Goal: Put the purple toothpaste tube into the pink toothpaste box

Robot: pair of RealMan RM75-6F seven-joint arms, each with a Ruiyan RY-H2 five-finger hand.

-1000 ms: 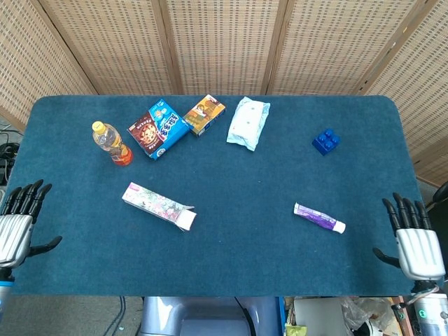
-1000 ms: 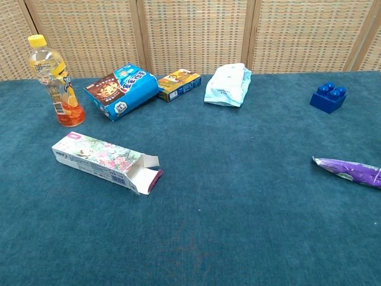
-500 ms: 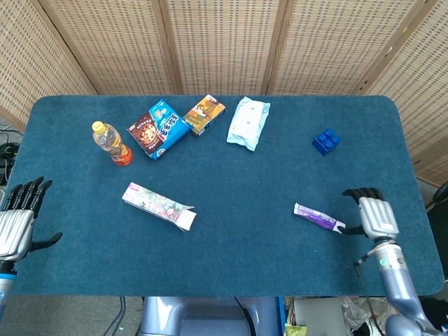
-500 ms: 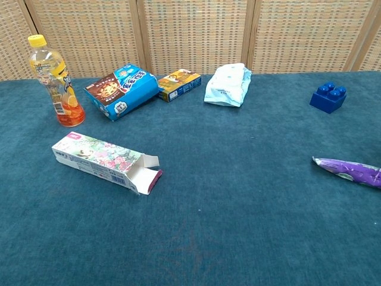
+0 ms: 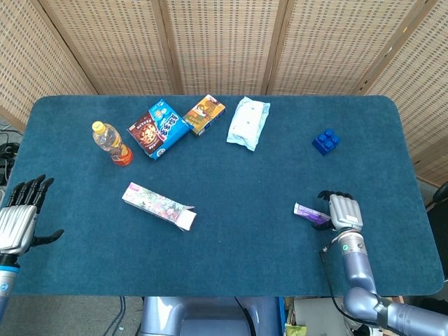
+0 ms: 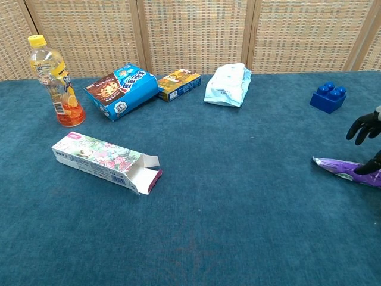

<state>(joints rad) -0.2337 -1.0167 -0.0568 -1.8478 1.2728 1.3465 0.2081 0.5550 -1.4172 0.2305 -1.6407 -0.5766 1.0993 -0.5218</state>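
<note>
Reaching over the tube (image 5: 310, 212) on the worktop's (image 5: 280, 175) right side, the right hand (image 5: 341, 210) touches it, grip not yet visibly closed; the box (image 5: 158, 205) lies well apart, open flap toward it.

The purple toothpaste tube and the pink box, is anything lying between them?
No. In the head view, only bare blue table cloth lies between the purple toothpaste tube and the pink box. The chest view shows the same bare stretch.
</note>
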